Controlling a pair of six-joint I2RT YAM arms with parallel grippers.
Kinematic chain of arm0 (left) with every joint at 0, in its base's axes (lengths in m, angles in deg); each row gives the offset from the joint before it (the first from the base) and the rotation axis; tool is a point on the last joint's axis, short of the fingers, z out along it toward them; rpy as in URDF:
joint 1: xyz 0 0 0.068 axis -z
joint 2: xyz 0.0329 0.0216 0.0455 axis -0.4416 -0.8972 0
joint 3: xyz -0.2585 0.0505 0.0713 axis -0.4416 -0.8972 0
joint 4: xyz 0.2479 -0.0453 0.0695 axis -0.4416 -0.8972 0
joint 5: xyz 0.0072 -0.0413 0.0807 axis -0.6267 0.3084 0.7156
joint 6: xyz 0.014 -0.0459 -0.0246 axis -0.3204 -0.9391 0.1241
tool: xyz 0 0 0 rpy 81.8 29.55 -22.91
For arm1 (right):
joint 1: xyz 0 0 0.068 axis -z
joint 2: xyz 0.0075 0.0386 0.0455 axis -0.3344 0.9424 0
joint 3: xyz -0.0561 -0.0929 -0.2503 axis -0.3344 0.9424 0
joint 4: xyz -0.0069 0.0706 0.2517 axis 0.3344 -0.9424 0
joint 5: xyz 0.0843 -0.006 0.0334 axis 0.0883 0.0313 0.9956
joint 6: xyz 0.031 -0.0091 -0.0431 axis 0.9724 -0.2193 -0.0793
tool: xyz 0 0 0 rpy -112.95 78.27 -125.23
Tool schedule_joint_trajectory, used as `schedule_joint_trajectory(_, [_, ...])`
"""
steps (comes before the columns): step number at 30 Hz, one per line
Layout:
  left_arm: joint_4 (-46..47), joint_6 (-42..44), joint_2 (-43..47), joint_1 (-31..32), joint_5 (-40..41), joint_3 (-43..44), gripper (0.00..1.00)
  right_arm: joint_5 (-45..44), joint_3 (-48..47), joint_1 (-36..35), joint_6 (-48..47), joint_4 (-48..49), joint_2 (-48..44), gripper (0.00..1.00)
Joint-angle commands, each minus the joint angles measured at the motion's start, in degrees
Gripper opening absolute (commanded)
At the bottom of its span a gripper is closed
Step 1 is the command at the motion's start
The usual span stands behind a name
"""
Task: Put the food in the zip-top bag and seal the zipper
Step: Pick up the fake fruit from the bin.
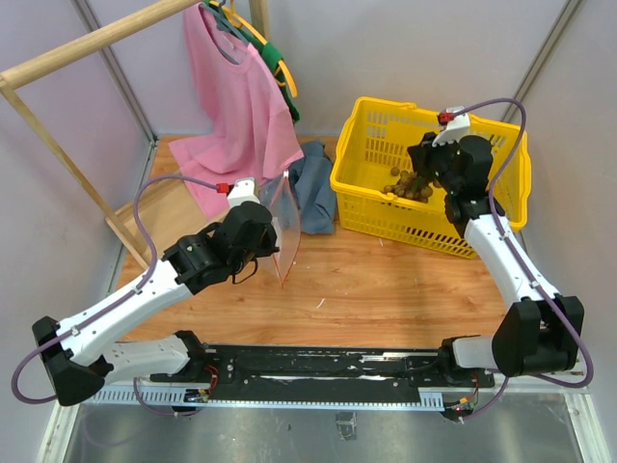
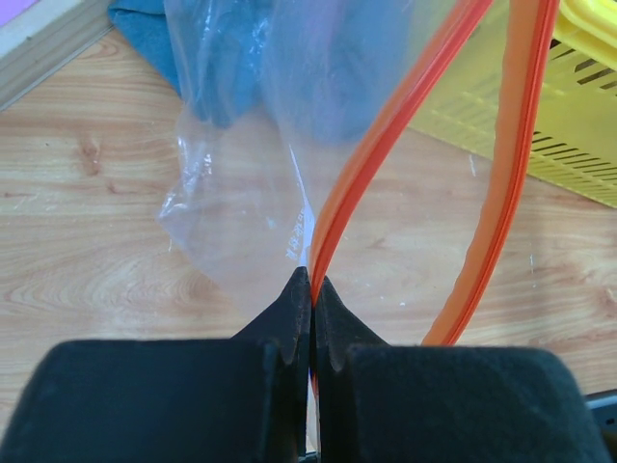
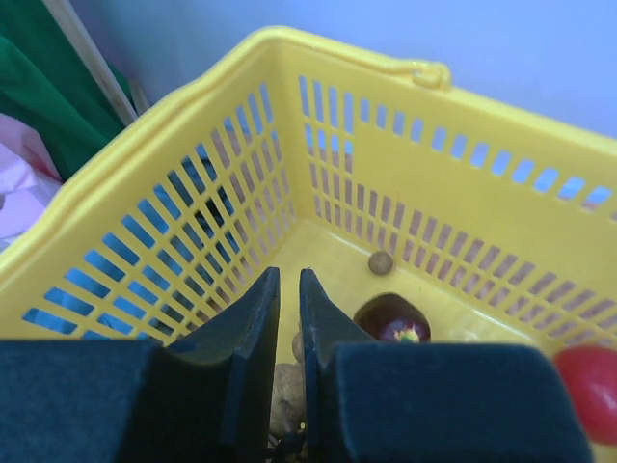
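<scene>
the zip-top bag [image 1: 281, 217] is held up off the wooden table [image 1: 386, 289], standing on its edge, with its long side running away from the arms. its mouth faces the side where the yellow basket [image 1: 352, 183] sits. the zipper [image 2: 405, 125] is not closed: its two red-orange strips spread apart as they leave the fingers. the left gripper [image 2: 310, 289] is squeezed tight on one strip at the near end of the mouth, and the clear bag hangs out past the fingertips, toward a blue cloth [image 1: 313, 188].

the right gripper [image 3: 287, 280] is over the basket, well apart from the bag. its jaws are almost together and pinch the tan cluster of little balls [image 1: 409, 184], held about level with the basket's rim. below it in the basket lie a dark round fruit [image 3: 390, 323], a red fruit [image 3: 588, 378] and one loose tan ball [image 3: 381, 262].
</scene>
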Motion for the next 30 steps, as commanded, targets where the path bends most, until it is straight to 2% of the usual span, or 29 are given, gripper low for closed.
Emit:
schedule_joint_trajectory(1, [-0.39, 0.67, -0.65, -0.32, 0.41, 2.21, 0.00, 2.62, -0.94, -1.23, 1.40, 7.92, -0.38, 0.01])
schedule_joint_trajectory(13, [-1.62, 2.39, -4.88, -1.38, -3.87, 4.70, 0.00, 12.80, -6.99, -2.75, 1.82, 8.55, -0.84, 0.01])
schedule_joint_trajectory(22, [0.25, 3.21, -5.82, -3.36, -8.75, 4.87, 0.00, 16.18, -12.63, -3.23, 1.00, 7.05, -0.95, 0.01])
schedule_joint_trajectory(26, [0.47, 3.09, -6.30, -3.45, -10.09, 4.80, 0.00, 13.81, -13.94, -3.48, -0.81, 4.21, -0.16, 0.01])
schedule_joint_trajectory(30, [0.53, 2.94, -5.89, -3.52, -9.79, 4.01, 0.00, 10.07, -11.26, -3.48, -2.97, 2.75, 1.55, 0.01])
